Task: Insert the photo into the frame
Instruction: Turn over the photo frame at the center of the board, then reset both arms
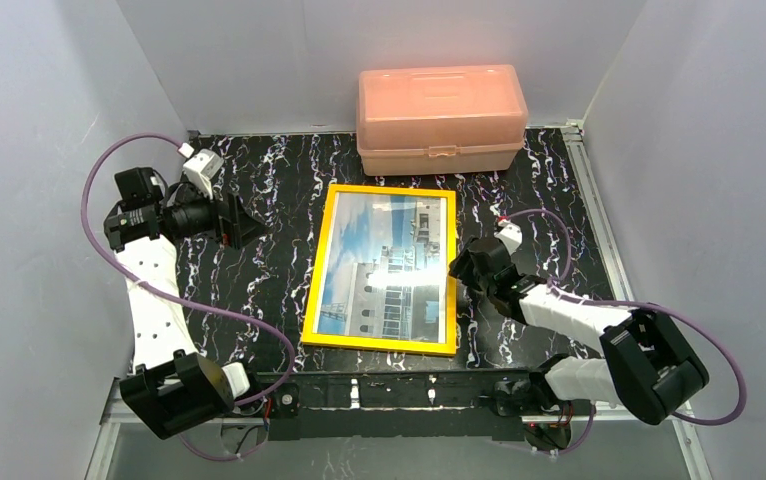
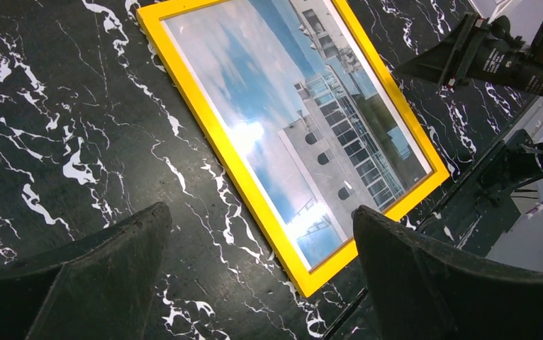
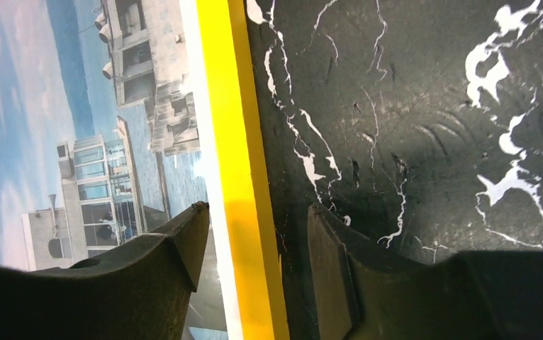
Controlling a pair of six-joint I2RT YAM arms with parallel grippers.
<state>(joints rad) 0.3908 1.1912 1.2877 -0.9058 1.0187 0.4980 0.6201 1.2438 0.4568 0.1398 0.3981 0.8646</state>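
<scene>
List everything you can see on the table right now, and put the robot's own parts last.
frame: one, yellow-orange border, flat on the table's middle
photo: one, blue sky with a white building, inside the frame
box: one, salmon-pink, lid closed, at the far edge behind the frame
table: one, black with white marbling, under everything
left arm: one, white and black, left of the frame
right arm: one, white and black, right of the frame
left gripper: one, black, open, clear of the frame
right gripper: one, black, open, fingers straddling the frame's right border
</scene>
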